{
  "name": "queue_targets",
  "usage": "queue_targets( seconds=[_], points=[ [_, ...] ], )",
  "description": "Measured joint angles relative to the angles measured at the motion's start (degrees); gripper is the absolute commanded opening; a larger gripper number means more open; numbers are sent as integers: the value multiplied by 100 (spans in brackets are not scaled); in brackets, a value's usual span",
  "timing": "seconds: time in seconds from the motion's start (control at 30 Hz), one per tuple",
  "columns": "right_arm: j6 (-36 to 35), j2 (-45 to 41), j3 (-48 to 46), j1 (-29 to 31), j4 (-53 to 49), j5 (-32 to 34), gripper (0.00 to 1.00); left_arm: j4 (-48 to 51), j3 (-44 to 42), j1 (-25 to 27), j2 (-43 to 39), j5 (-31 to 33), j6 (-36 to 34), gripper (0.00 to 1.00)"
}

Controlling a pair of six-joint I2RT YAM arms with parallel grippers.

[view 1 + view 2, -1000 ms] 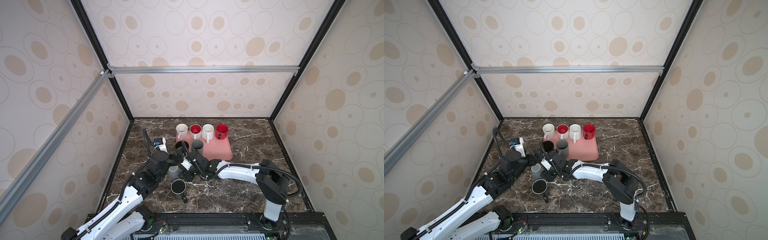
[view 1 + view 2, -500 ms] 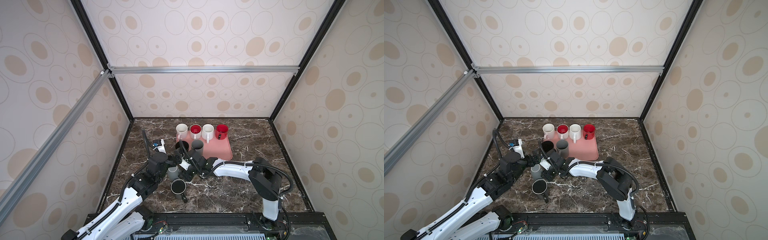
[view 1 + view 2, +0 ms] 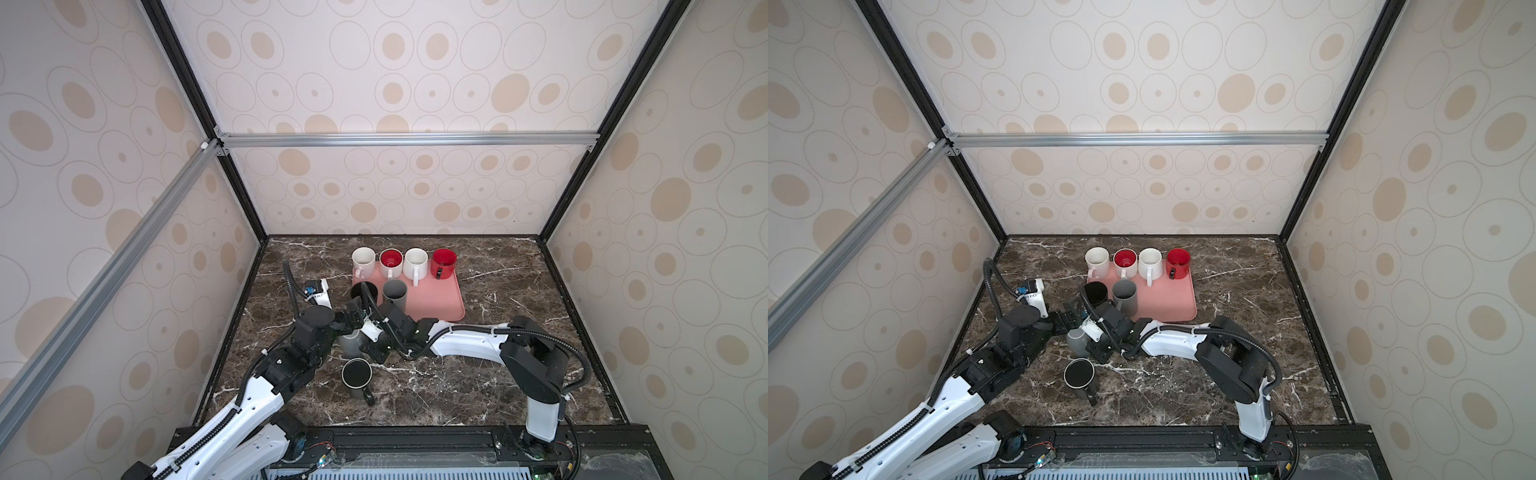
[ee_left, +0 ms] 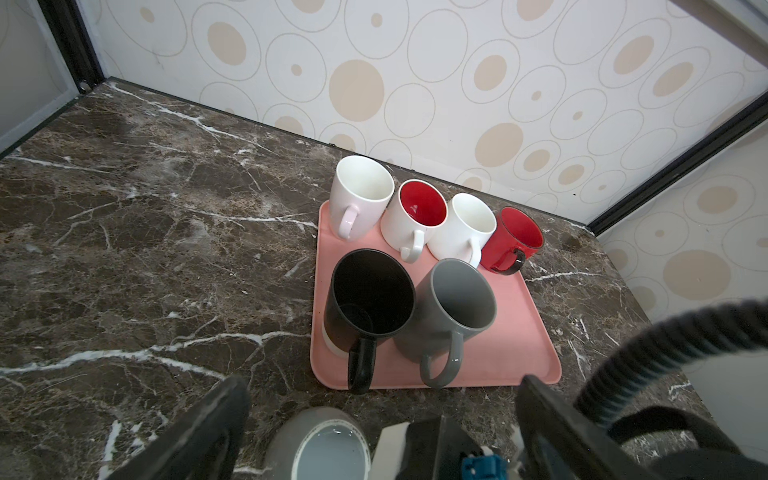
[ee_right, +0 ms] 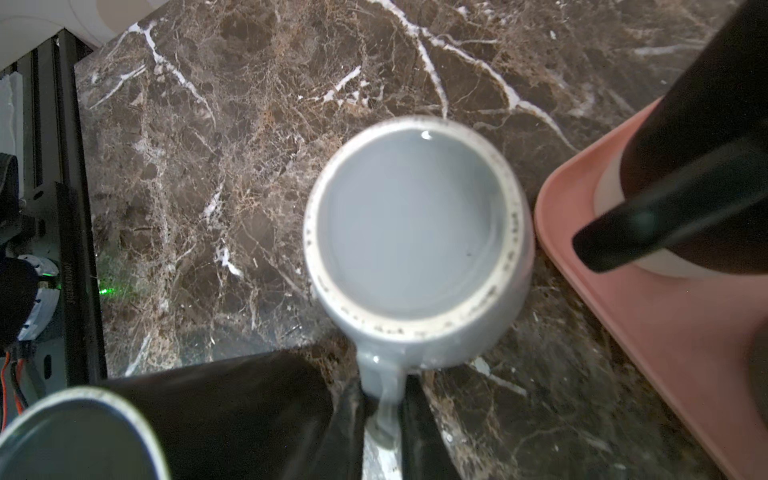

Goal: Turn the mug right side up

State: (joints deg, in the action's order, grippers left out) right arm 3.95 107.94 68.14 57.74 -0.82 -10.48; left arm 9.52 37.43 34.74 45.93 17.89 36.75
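Observation:
A grey mug [image 3: 348, 343] [image 3: 1076, 340] stands upside down on the marble table, its unglazed base ring facing up [image 5: 415, 224]. My right gripper [image 5: 382, 401] [image 3: 374, 347] is shut on the mug's handle [image 5: 380, 386], a finger pressing each side. My left gripper [image 4: 380, 395] [image 3: 347, 321] hovers open just left of and behind the mug. In the left wrist view the mug's base [image 4: 328, 449] shows between its wide-spread fingers, apart from both.
A dark mug [image 3: 356, 373] [image 3: 1079, 372] stands upside down just in front of the grey one. Behind, a pink tray [image 3: 436, 301] holds several upright mugs; its black mug [image 3: 364, 291] and grey mug [image 3: 394, 293] stand closest to the grippers. Walls enclose three sides.
The right gripper's jaws have closed onto the grey mug's handle, and that arm has reached a little further left. The left gripper stays open in place.

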Motion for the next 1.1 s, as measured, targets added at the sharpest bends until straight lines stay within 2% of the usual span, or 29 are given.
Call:
queue_targets(
  seconds=[0.63,0.73,0.9,1.1],
  points=[
    [568,-2243,-2702,-33,289,1091,17,-297,-81,-26,225,-243,52,99],
    [710,-2426,-2924,-42,203,1231,25,-378,-98,-31,306,-308,85,99],
    [907,-2468,-3040,-48,120,1412,45,-483,-101,-33,501,-415,101,99],
    [1137,-2470,-3045,-48,101,1639,52,-595,-101,-37,553,-496,136,99]
  ],
)
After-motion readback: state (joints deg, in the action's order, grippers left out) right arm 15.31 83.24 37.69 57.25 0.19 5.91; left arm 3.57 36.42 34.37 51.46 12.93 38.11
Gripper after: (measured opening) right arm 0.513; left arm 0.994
